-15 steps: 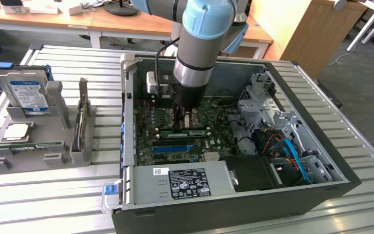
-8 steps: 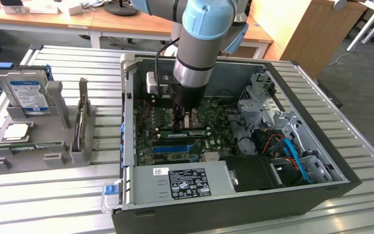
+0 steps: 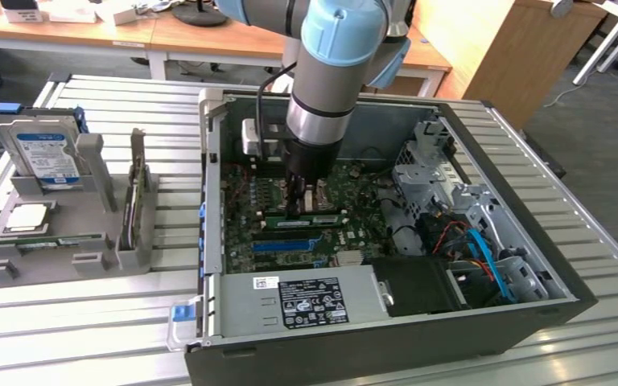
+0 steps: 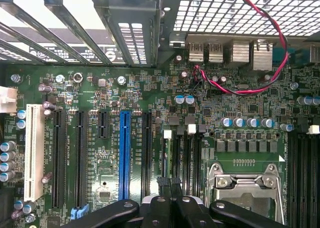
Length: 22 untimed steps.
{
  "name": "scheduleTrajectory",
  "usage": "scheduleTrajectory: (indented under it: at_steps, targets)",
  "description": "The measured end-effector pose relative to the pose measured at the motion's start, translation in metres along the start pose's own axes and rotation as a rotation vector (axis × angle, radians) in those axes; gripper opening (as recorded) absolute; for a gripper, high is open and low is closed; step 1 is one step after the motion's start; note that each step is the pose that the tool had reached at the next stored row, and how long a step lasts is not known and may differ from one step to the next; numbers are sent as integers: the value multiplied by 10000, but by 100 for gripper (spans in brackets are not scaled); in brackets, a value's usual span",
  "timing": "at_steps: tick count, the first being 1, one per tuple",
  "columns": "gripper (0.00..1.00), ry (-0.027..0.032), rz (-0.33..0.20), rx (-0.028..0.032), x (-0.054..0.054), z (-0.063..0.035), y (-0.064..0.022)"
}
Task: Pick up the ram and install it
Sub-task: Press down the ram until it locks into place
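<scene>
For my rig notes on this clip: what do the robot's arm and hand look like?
The arm is a thick silver-grey tube with pale blue joint caps and a dark ring near the wrist. A black cable runs down beside it to a white box on the wrist. The hand is black, with narrow fingers on bolted black links.

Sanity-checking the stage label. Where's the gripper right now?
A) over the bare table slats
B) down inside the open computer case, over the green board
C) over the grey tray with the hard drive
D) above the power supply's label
B: in the exterior view the gripper reaches down inside the computer case, just above the green board, well away from the grey tray on that view's left.
</scene>
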<state>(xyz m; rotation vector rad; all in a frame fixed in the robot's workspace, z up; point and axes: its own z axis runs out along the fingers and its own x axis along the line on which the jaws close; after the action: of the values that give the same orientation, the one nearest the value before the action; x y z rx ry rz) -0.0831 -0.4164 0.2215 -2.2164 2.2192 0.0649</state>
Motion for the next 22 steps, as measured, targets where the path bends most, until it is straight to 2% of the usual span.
scheduleTrajectory:
  at_steps: [7,12,15,16,22]
  targets:
    - [11,-20,-1,16,-4,-19,-2]
    - [11,34,0,-3,-4,-103,2]
    - [11,164,5,-3,-11,-330,8]
    - [11,193,6,-3,-12,-363,9]
    - [11,200,5,-2,-13,-373,9]
